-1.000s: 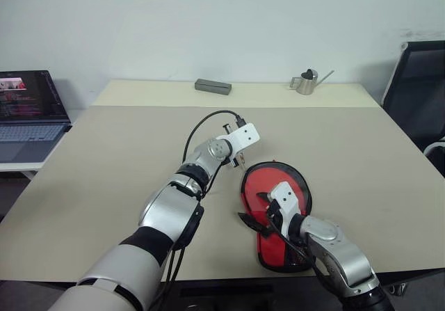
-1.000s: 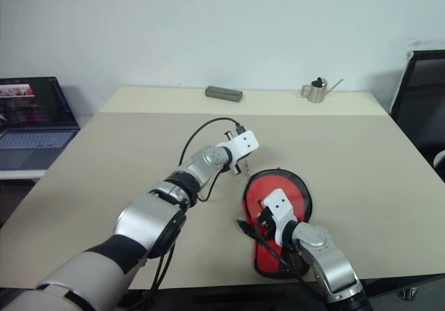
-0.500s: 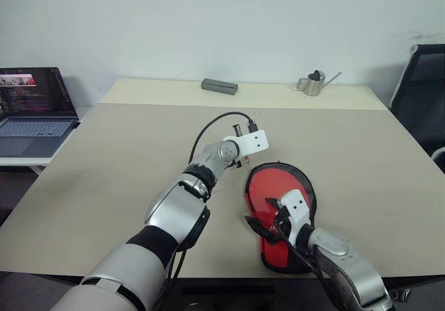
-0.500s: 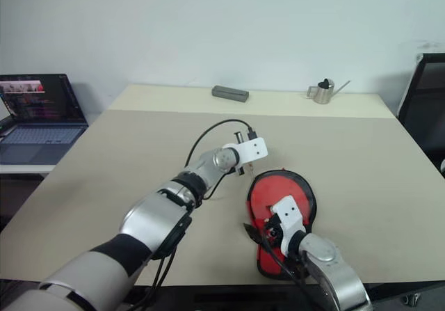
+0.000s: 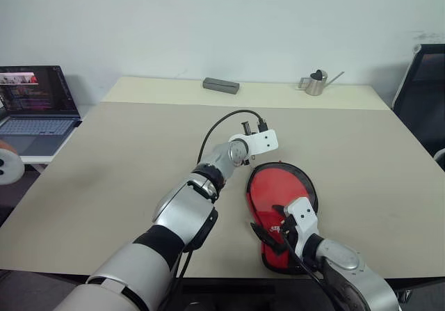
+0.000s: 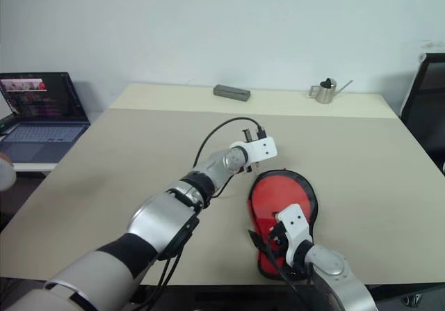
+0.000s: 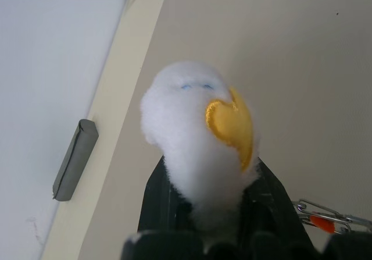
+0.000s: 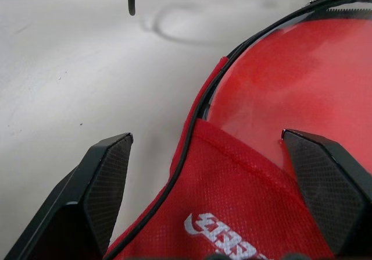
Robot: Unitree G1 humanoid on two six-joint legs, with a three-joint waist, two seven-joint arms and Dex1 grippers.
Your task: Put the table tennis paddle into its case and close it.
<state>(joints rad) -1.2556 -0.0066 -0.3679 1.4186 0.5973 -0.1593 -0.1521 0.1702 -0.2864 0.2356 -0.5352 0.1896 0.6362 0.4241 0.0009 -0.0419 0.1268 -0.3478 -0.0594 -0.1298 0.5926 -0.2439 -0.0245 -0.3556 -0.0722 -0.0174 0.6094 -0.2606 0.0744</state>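
I see my left gripper [image 7: 203, 213] pinching the case's white-yellow charm [image 7: 197, 138], just left of the far end of the red case [image 5: 281, 206] near the table's [image 5: 104, 165] near edge. My right gripper [image 8: 206, 184] is spread over the case, the paddle's red face [image 8: 296, 91] showing inside.

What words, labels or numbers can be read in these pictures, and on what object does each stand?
White logo on the red case: cut off and stylised, not readable.
Laptop screen: text lines too small to read.
No other writing is legible.
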